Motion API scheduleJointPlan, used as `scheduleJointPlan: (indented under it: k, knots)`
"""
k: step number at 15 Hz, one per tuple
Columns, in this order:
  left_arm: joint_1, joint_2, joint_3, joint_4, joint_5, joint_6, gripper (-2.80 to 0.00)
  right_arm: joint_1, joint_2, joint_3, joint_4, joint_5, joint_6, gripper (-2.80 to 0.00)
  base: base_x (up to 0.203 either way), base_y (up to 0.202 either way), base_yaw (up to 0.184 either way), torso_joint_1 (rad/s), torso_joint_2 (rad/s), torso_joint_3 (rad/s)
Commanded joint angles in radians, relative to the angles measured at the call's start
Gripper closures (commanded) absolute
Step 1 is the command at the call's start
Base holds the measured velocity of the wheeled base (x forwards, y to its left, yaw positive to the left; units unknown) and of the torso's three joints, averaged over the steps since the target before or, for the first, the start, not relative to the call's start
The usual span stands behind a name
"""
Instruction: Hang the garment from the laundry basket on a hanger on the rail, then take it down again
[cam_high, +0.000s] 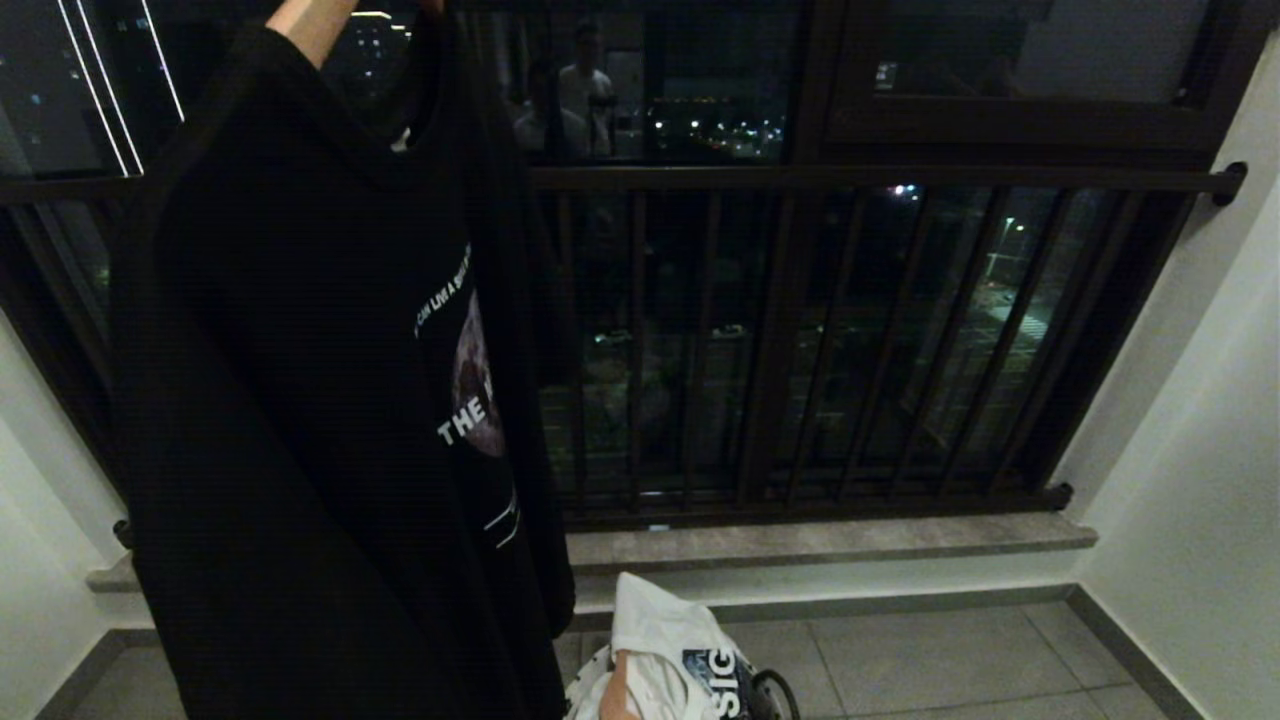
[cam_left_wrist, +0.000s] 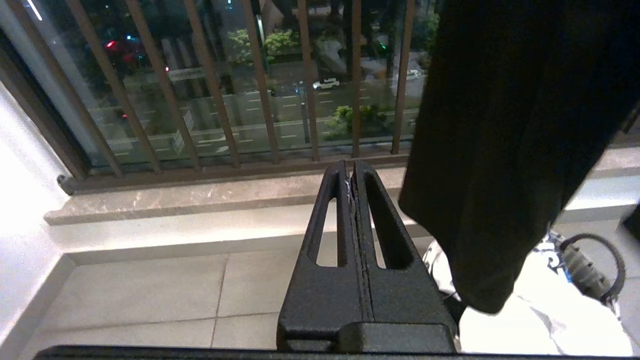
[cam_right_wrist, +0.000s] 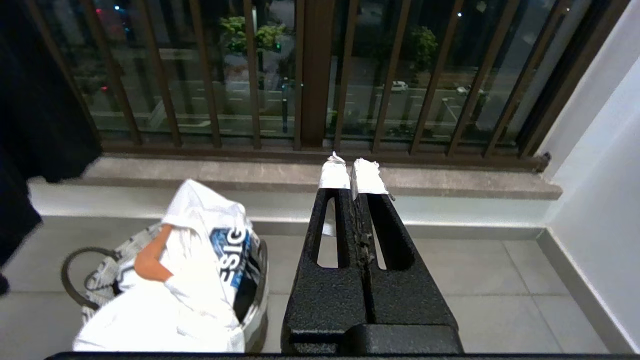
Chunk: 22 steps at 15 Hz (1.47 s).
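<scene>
Nearest to lens: both my grippers, each filling the foreground of its own wrist view; neither shows in the head view.
Left gripper (cam_left_wrist: 352, 172): fingers pressed fully together, nothing between them, touching nothing; it points toward the sill, just beside the hanging hem of the black shirt.
Right gripper (cam_right_wrist: 354, 172): fingers pressed together too, empty; two white-wrapped tips, one per finger.
Garments, count: two. One black T-shirt (cam_high: 320, 420) hangs high at my left, held up by a wooden hanger (cam_high: 312, 22) at the top edge of the head view. One white garment (cam_right_wrist: 200, 260) is heaped in the laundry basket.
Laundry basket (cam_right_wrist: 102, 280), count: one, on the tiled floor (cam_right_wrist: 500, 290) below the sill, straight ahead of me. Black-and-white side and one thin black loop handle show; something orange peeks from the white cloth.
Writing, black shirt: "THE" in white capitals, cut off by a fold; above it a small arc of white letters too fine to read; a round pale graphic between them.
Writing, white garment: "SIG" in white on a dark and blue patch, clipped on both sides.
Window bars (cam_high: 800, 340): dark brown uprights across the night window; I cannot count them surely.
Stone sill (cam_high: 830, 545): one, below the bars.
</scene>
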Motion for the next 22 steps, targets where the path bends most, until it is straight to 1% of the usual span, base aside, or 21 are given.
scheduleJointPlan:
  k: [1,11,22]
  knots:
    - [0.000,0.000,0.003,0.000,0.000,0.000,0.00,0.000,0.001,0.000,0.000,0.000,-0.001,0.00,0.000,0.000,0.000,0.217,-0.53,-0.310]
    - [0.000,0.000,0.003,0.000,0.000,0.000,0.00,0.000,0.001,0.000,0.000,0.000,-0.001,0.00,0.000,0.000,0.000,0.251,-0.57,-0.320]
    - [0.000,0.000,0.003,0.000,0.000,0.000,0.00,0.000,0.001,0.000,0.000,0.000,-0.001,0.00,0.000,0.000,0.000,0.166,-0.36,-0.192]
